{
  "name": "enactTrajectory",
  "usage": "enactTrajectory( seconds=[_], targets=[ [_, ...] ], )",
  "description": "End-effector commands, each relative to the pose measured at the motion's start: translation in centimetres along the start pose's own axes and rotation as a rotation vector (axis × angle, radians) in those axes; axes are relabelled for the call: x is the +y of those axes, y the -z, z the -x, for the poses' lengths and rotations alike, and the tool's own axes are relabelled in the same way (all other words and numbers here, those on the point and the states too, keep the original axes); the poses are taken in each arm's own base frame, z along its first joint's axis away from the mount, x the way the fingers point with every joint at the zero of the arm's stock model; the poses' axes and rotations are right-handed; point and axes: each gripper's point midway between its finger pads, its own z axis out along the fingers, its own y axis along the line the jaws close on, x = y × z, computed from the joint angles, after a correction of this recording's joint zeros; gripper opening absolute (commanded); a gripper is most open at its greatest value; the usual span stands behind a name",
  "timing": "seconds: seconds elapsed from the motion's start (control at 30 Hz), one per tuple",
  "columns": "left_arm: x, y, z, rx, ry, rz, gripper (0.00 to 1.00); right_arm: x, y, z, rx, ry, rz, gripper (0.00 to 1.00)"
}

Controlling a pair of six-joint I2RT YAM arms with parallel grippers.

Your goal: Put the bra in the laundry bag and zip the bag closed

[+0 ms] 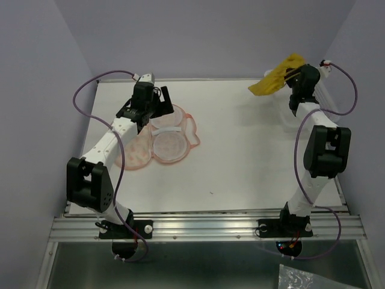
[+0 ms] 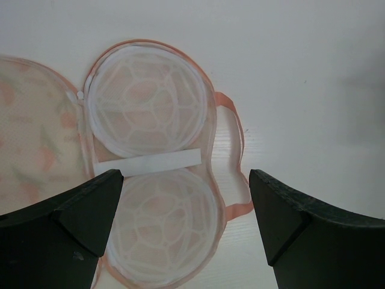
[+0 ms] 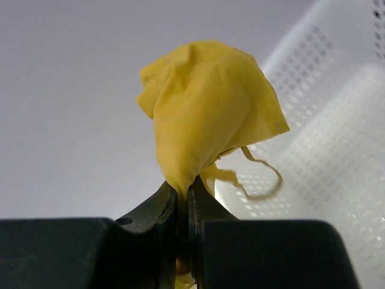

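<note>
The laundry bag (image 1: 163, 143) lies open on the table at the left, its two round white-mesh cups facing up; it also shows in the left wrist view (image 2: 147, 105), with a pink loop (image 2: 239, 129) on its right side. My left gripper (image 1: 157, 103) is open and empty, hovering over the bag, its fingers straddling the nearer cup (image 2: 186, 208). My right gripper (image 1: 293, 77) is shut on the mustard-yellow bra (image 1: 275, 78) and holds it high in the air at the far right. In the right wrist view the bra (image 3: 204, 102) bunches above the closed jaws (image 3: 183, 198), a thin strap dangling.
A white plastic lattice basket (image 3: 337, 150) stands at the far right of the table, just behind and below the held bra. The bag's patterned lid (image 1: 135, 153) lies flat to the left of the cups. Grey walls enclose the table.
</note>
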Motion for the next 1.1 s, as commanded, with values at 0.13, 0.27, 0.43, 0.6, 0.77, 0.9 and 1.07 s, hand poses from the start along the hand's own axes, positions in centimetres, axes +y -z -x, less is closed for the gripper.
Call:
enactTrajectory(
  seconds=[0.13,0.27,0.43,0.6,0.77,0.9,1.07],
  targets=[
    [-1.3,4.0,2.4,-0.121,0.019,-0.069,0.99,13.4,6.5,-2.3,0.062,0.327,0.513,0.01],
    [-0.9,4.8,1.0,-0.122,0.042,-0.079,0.99,17.8,12.2,-10.4,0.388,0.532,0.783,0.04],
    [-0.6,6.0,0.2,-0.141,0.076,-0.091,0.99,18.7,19.5,-17.5,0.621,0.732,0.833,0.08],
    [-0.3,6.1,-0.6,-0.138,0.087,-0.093,0.99,14.7,27.5,-21.0,0.945,0.642,0.893,0.11],
    [-0.2,5.6,-1.4,-0.114,0.098,-0.092,0.99,6.7,26.7,-26.1,1.156,0.664,0.673,0.24],
    [-0.1,5.1,-1.6,-0.098,0.097,-0.086,0.99,2.1,23.6,-29.1,1.217,0.752,0.501,0.78],
    [-0.1,4.9,-1.4,-0.097,0.085,-0.075,0.99,2.7,19.7,-26.2,1.054,0.868,0.339,0.99]
  ],
)
